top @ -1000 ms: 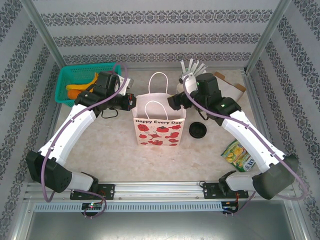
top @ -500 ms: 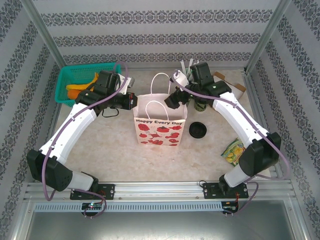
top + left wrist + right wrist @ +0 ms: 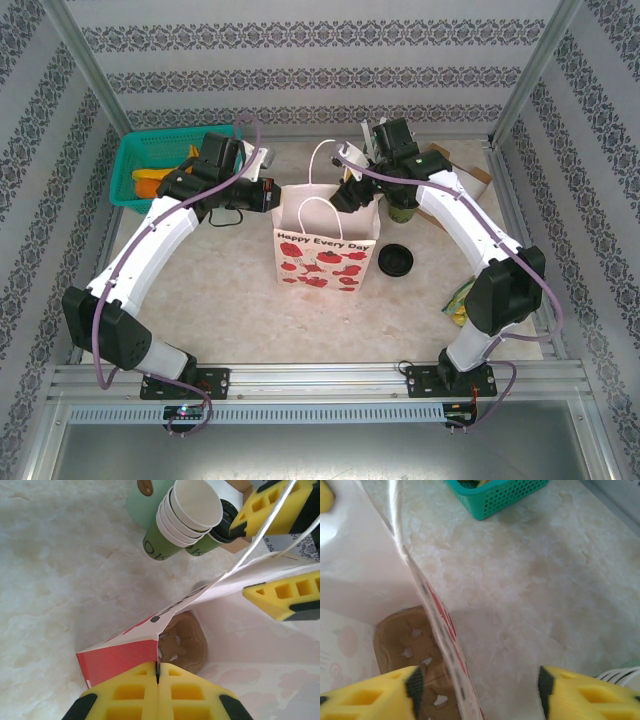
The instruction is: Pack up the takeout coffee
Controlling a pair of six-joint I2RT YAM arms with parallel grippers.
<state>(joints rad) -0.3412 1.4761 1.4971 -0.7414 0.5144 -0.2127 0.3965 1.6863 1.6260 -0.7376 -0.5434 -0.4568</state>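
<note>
The takeout coffee (image 3: 206,544), a green cup with a black lid, stands behind a tilted stack of lidless cups (image 3: 186,511). From above, the coffee (image 3: 402,208) shows just right of the bag, partly under my right arm. The white paper bag (image 3: 325,248) with red print stands open mid-table. My left gripper (image 3: 158,674) is shut on the bag's left rim (image 3: 272,197). My right gripper (image 3: 477,695) is open and straddles the bag's back wall, at the bag's back rim. A brown cardboard insert (image 3: 184,642) lies at the bag's bottom.
A loose black lid (image 3: 396,260) lies right of the bag. A teal basket (image 3: 150,165) with yellow items sits at the back left, and a green snack packet (image 3: 462,300) lies near the right. A cardboard box (image 3: 455,165) stands at the back right.
My right gripper has moved down and slightly left to the bag's back rim, and its jaws have narrowed. My left arm has shifted slightly, still holding the bag's edge.
</note>
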